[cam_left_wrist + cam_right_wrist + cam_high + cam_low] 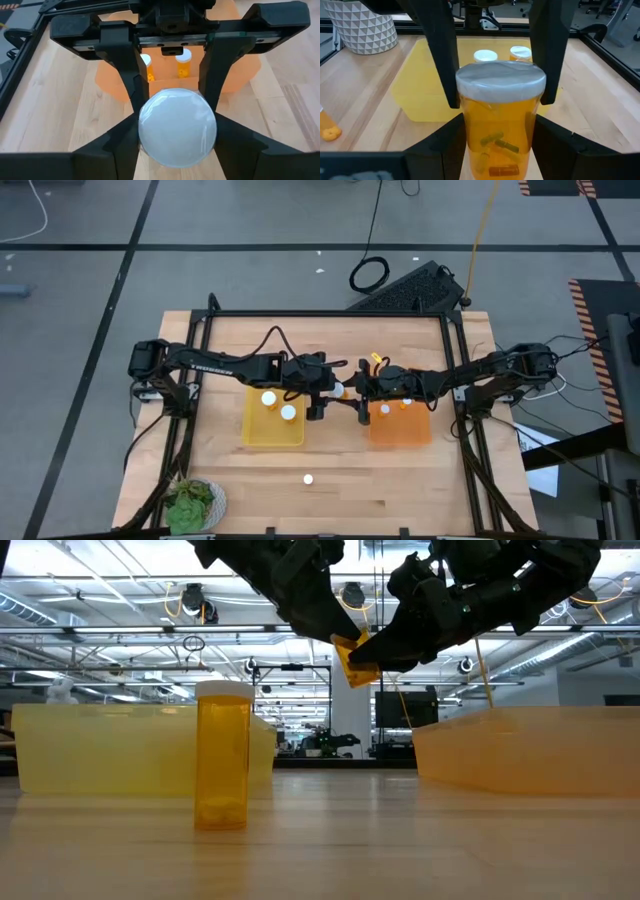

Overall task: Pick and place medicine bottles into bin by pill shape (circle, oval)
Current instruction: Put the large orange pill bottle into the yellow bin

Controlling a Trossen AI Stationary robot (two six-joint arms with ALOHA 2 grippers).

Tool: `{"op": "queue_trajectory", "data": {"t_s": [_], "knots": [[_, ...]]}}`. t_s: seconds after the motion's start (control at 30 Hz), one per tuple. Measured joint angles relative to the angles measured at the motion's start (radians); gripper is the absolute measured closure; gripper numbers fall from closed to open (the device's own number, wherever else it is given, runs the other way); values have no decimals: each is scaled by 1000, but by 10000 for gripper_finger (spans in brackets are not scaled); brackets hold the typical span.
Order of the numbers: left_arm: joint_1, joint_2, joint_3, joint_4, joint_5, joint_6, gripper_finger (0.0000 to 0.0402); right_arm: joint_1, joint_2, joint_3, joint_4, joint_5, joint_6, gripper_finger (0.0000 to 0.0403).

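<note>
A medicine bottle, amber with a white cap and long pills inside, hangs in the air between the two bins, held by both grippers. My left gripper reaches in from the left and my right gripper from the right. The yellow bin holds two standing bottles. The orange bin holds two more. One bottle stands alone on its base on the wood near the front edge. My left gripper pinches the bottle's white cap by its rim, one finger on each side. The fingers slant down from the table's left and lie along the bottle, so the cap top faces its camera. My right gripper pinches the amber body below the cap between its two fingers. The fingers slant down from the table's right and lie across the bottle. The bottle is tilted and clear of the table.
A green plant in a white patterned pot sits at the near left corner, with the pot showing in the right wrist view. A black frame borders the wooden table. Bare wood lies between and in front of the bins.
</note>
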Motion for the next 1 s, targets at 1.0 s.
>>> {"op": "queue_trajectory", "data": {"t_s": [1.0], "knots": [[-1, 1, 0, -11, -14, 18, 163, 4, -12, 0, -26, -1, 30, 104]]}}
